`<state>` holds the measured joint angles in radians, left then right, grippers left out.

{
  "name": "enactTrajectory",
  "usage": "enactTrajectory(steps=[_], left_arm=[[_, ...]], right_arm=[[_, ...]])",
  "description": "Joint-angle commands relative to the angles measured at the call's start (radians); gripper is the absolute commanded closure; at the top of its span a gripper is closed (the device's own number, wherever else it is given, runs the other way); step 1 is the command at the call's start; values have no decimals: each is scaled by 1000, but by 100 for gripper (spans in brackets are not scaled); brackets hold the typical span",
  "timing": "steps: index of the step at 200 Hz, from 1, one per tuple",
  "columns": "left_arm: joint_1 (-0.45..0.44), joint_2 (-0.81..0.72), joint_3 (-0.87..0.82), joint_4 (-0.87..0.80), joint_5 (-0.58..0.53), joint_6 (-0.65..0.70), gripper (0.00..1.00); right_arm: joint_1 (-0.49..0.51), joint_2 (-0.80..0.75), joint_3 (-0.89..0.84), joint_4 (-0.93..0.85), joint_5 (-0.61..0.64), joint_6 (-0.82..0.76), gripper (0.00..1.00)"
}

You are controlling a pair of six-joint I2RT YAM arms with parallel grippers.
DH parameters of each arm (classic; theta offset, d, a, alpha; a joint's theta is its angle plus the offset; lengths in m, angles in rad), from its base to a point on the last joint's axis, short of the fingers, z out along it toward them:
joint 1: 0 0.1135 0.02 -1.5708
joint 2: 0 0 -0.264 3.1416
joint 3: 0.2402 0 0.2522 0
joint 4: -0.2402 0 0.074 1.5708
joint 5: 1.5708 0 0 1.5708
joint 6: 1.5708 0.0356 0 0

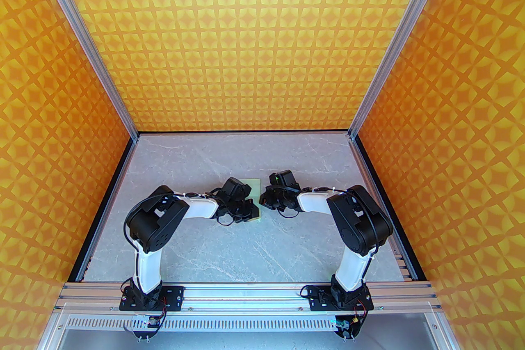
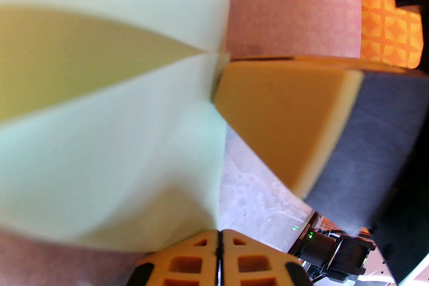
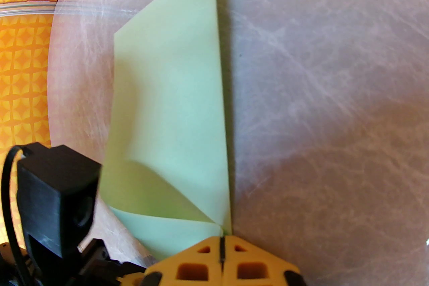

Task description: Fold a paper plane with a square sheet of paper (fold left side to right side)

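Observation:
The square sheet of paper (image 1: 253, 186) is pale mint green and lies folded over on the grey table between my two grippers. In the left wrist view the sheet (image 2: 100, 144) bulges up, and its edge runs into my left gripper (image 2: 218, 237), whose fingertips are shut on it. My left gripper (image 1: 247, 212) covers the paper's near part. In the right wrist view the sheet (image 3: 174, 93) is a tall doubled strip with a loose curl at its near left. My right gripper (image 3: 221, 239) is shut, its tips at the middle of the paper's right edge. One of its orange fingers (image 2: 285, 117) touches that edge. From above, my right gripper (image 1: 265, 200) sits at the paper's right edge.
The grey marbled table (image 1: 246, 254) has free room in front of and behind the paper. Orange patterned walls (image 1: 262, 32) enclose it at the back and sides, with aluminium rails (image 1: 246, 293) along the near edge, where both arm bases are bolted.

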<state>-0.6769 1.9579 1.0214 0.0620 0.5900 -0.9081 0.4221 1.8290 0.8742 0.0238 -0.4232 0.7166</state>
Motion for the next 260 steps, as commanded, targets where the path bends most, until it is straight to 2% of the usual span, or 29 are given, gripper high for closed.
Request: enactTrajectory(steps=[1,95,143,189,260], left_arm=[[44,-25,28,-33,-19,32,89],[62,55,53,-81,-25,38,90],[69,35,61,-131,-47,53,91],[92,-19,110,-164,-46,91,87],[115,49,139,-190,-47,132,87]], right_arm=[[-6,19,-7,8,-4,1,100],[-5,15,-19,22,-9,7,100],[-4,10,-25,24,-7,9,100],[-5,12,-28,25,-6,9,100],[-4,13,-25,28,-9,12,100]])
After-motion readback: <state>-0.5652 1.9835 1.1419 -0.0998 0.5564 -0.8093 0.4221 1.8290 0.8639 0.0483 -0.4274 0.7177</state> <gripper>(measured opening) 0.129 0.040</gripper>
